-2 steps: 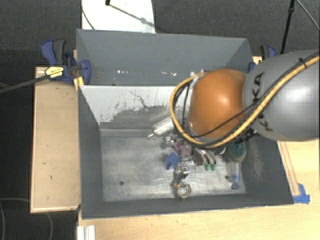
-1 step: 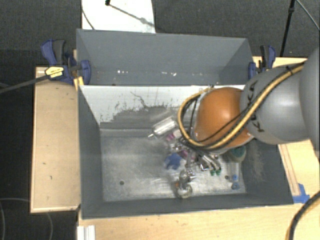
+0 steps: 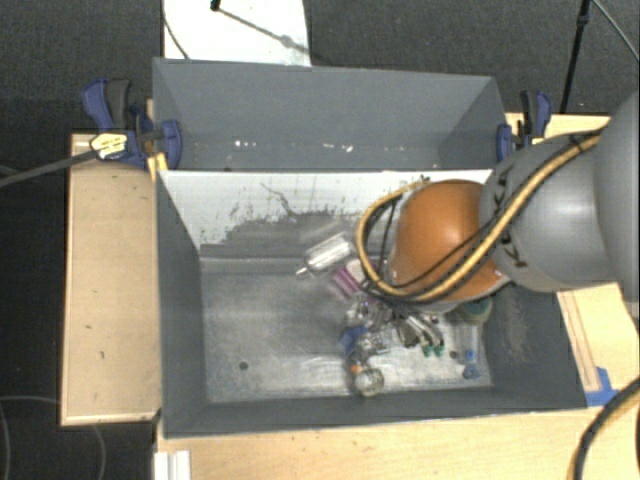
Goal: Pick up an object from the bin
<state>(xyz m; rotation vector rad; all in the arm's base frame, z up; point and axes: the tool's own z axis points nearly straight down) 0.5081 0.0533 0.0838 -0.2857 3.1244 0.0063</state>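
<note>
The gripper (image 3: 372, 326) is hanging low over the floor of the grey bin (image 3: 250, 338), in the right half toward the near wall. Its dark end is sitting in among a small heap (image 3: 405, 336) of loose things. Whether it is spread wide, drawn narrow or gripping anything cannot be told, because it is blending with the clutter around it.

A small blue piece (image 3: 348, 340) is lying right at its tip, and this is the thing the gripper is standing over. Just beyond that, toward the near wall, a rounded clear-and-silver thing (image 3: 368, 379) is resting on the floor. A purple thing (image 3: 345, 283) is lying beside the gripper on the far side, with a silvery cylinder (image 3: 325, 254) tilting just past it. Green bits (image 3: 432, 347) are showing in the heap under the wrist.

Above all this, the orange cover (image 3: 440, 230) is bulging over the heap, black and yellow cables (image 3: 372, 230) are looping around it, and the grey arm (image 3: 565, 218) is reaching in from the right.
</note>
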